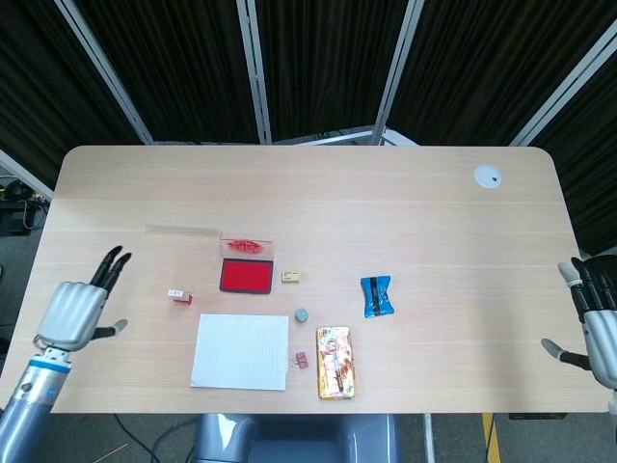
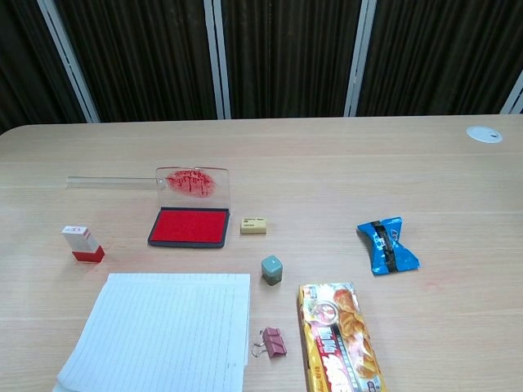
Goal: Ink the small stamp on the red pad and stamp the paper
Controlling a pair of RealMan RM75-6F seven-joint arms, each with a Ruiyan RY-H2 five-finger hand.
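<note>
Both hands empty, fingers apart.
Left hand over table, left of small stamp; right hand at right edge. Red pad lies beyond paper.

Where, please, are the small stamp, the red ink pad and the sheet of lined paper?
small stamp [image 2: 82, 243], chest view, on its white upper body.
red ink pad [image 2: 189, 226], chest view, middle of the red inked surface.
lined paper [image 2: 163, 331], chest view, centre of the sheet.
</note>
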